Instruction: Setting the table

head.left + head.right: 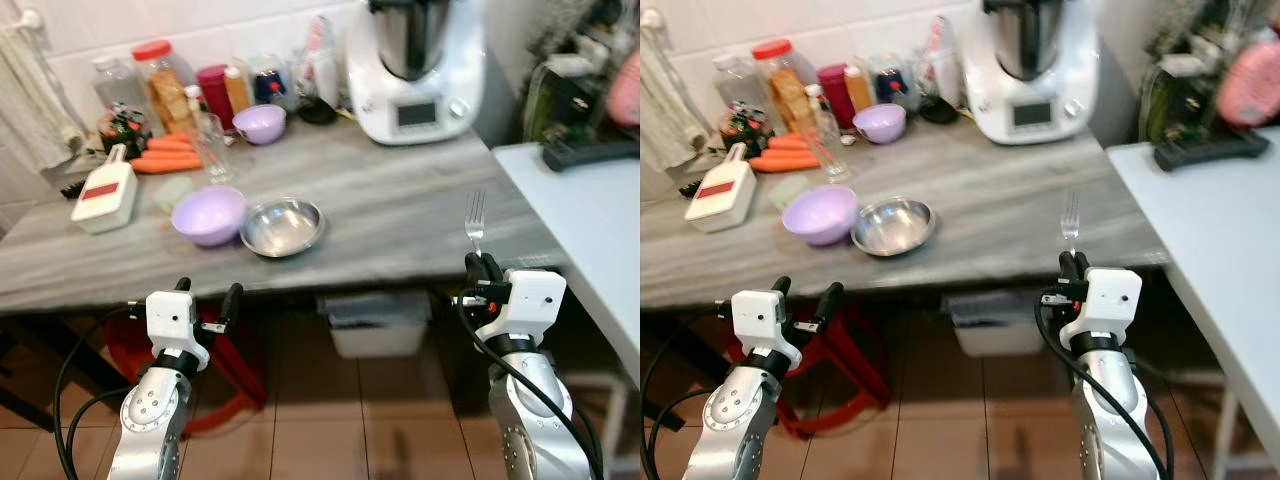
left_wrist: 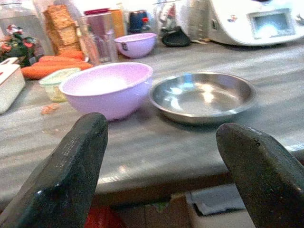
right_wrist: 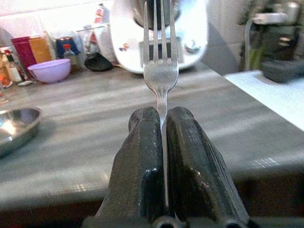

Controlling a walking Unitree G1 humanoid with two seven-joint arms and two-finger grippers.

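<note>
Right gripper [image 1: 483,268] is clamped on the fork [image 1: 474,220], whose handle is pinched between the two black fingers [image 3: 190,161] while the tines point forward beyond them. The fork is held just before the front edge of the desk [image 1: 400,215], near its right end, and it is raised clear of the surface.

Left gripper [image 1: 208,292] is held with its fingers [image 2: 71,166] spread apart and nothing between them, in front of the desk's front edge and pointed toward the bowls.

On the desk, left of centre, a steel bowl [image 1: 282,226] is seen just beside a purple bowl [image 1: 208,215]; whether they touch cannot be told. A white kitchen tool [image 1: 104,189] with a red label is laid flat near the desk's left end. Behind it, carrots [image 1: 164,154] are laid side by side, with a glass [image 1: 214,148] standing between them and a second, smaller purple bowl [image 1: 259,123]. Jars [image 1: 160,85] and bottles are lined along the tiled wall. A white kitchen machine [image 1: 415,70] is placed at the back right of the desk.

A white table [image 1: 590,230] is set to the right of the desk, with a dark object [image 1: 590,150] at its far end. A red stool [image 1: 840,370] is seen on the tiled floor under the desk.
</note>
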